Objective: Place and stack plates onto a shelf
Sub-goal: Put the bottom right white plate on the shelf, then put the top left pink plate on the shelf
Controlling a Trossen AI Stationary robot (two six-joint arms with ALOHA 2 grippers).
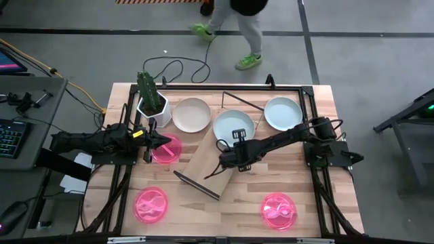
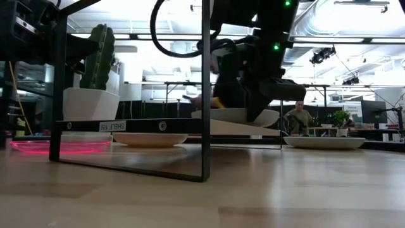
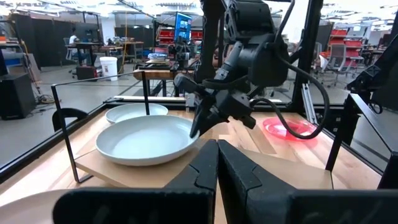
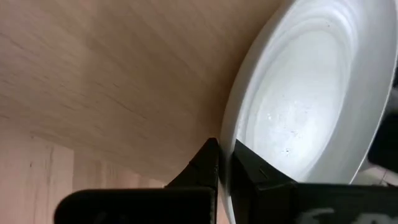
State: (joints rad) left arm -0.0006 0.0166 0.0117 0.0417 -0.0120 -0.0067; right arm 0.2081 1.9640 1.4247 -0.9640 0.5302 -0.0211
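The shelf (image 1: 203, 163), a light board with black wire frames at its ends, lies slantwise mid-table. A white plate (image 1: 234, 125) sits on its far end, and my right gripper (image 1: 225, 150) is shut on that plate's near rim. Two more white plates (image 1: 191, 114) (image 1: 283, 112) lie flat on the table at the back. Three pink plates (image 1: 166, 149) (image 1: 150, 205) (image 1: 278, 210) lie flat at the left and along the front. My left gripper (image 1: 159, 141) is shut and level beside the left pink plate, holding nothing. My right gripper pinches the white plate's rim (image 4: 227, 146) on its near side, one finger (image 4: 205, 158) outside the rim and one over the inside. The fingers slant down from the table's right. The plate (image 3: 146, 140) lies about level on the shelf board (image 3: 280, 168).
A white pot with a green cactus (image 1: 150, 100) stands at the back left, close to the left arm. The shelf's upright wire frame (image 2: 205, 95) stands near the table's middle. A person (image 1: 237, 27) walks on the floor beyond the far edge.
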